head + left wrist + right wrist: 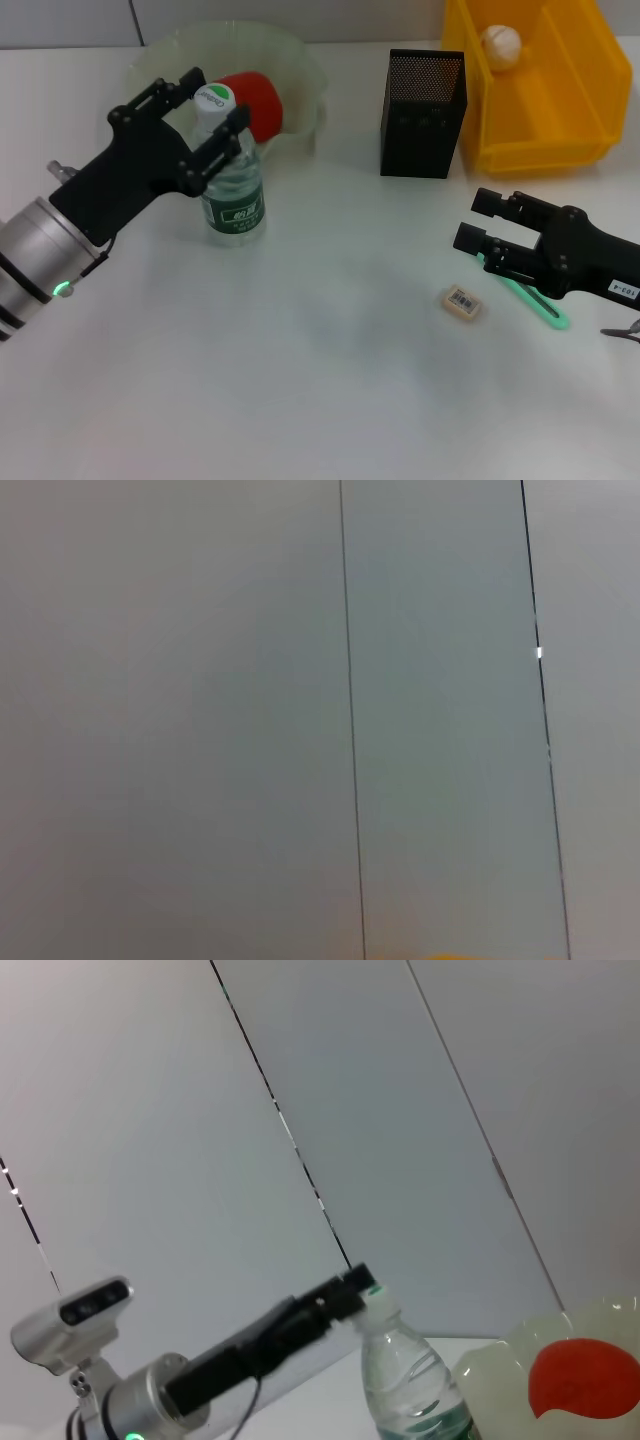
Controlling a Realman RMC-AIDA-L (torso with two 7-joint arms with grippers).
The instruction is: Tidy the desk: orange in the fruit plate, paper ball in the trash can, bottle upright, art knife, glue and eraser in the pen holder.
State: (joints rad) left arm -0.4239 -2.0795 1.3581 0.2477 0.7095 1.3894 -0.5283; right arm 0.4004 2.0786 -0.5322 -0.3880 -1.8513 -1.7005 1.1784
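Fingers of the left gripper (pixel 200 108) stand apart on either side of the bottle's (pixel 232 170) white cap, one finger behind it and one in front, neither clearly pressing it. Behind them the black gripper body slopes down toward the robot's left into a silver forearm with a green light, so the arm reaches in from low at the left edge and rises to the bottle's neck. That bottle stands upright on the white desk (pixel 300 380), just in front of the pale fruit plate (pixel 300 60), which holds a round red-orange fruit (pixel 260 100).

Over on the robot's right, the right gripper (pixel 480 222) hovers well above the desk with its two black fingers spread, pointing toward the middle. A green art knife (pixel 540 303) lies partly under it, and the small eraser (pixel 462 302) rests on the desk just beside, apart from the fingers. Farther back stand the black mesh pen holder (pixel 424 100) and the yellow trash can (pixel 540 100), with the paper ball (pixel 501 44) inside the can.

Seen from the right wrist, the left arm (pixel 250 1350) shows side-on reaching the bottle cap (pixel 378 1295), with the fruit (pixel 580 1375) in the plate nearby. From the left wrist only a plain grey panelled wall (pixel 200 720) is visible, with none of the desk things.
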